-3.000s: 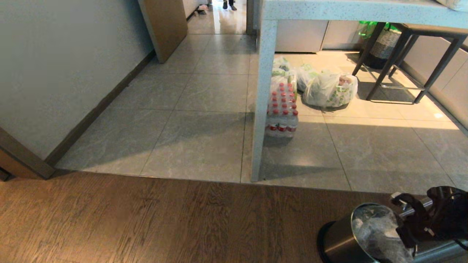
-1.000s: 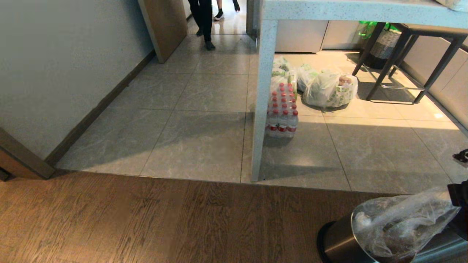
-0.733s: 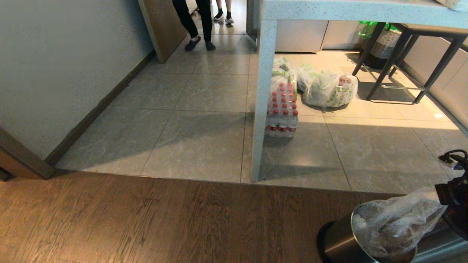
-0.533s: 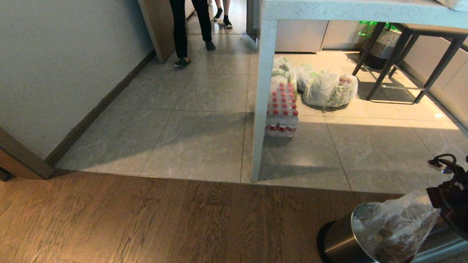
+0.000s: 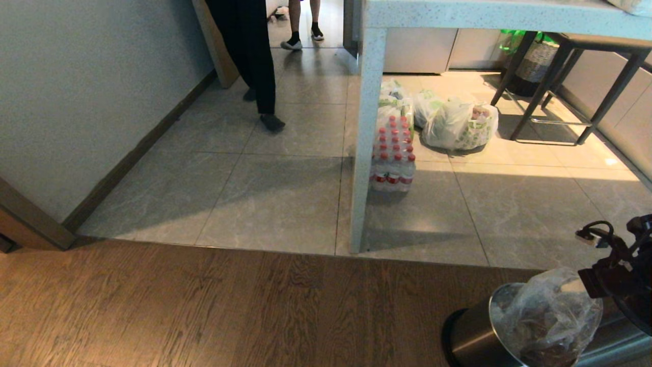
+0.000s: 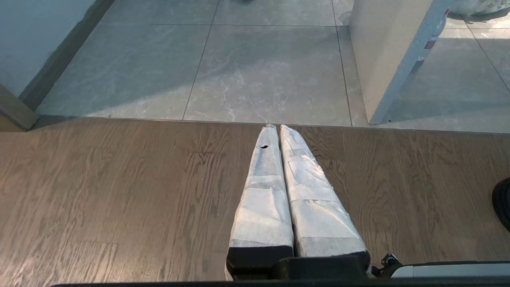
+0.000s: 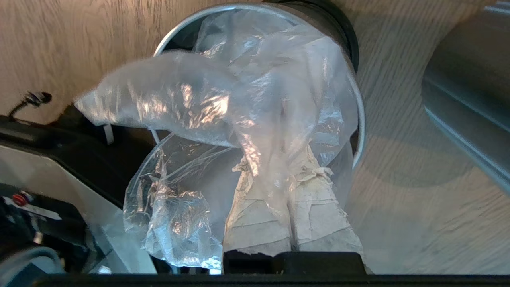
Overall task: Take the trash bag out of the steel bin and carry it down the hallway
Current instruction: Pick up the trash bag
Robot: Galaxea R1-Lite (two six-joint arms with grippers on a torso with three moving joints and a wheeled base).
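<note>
That clear trash bag [image 7: 255, 103] looks thin, floppy and light, so the right gripper's [image 7: 289, 187] fingers [image 7: 318, 223], clamped on its bunched top above the steel bin [image 7: 358, 119], seem well placed; left gripper's [image 6: 279, 129] fingers are closed, holding nothing.

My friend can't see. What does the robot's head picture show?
At the lower right, the right gripper pinches a clear trash bag, lifting it from the steel bin on a wooden floor. Farther off, a person's legs cross grey tiles beside a pack of bottles.

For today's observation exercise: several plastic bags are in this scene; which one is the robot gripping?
The clear, wrinkly trash bag in the steel bin, pinched by the right gripper; the white green-printed bags lie untouched under the counter.
</note>
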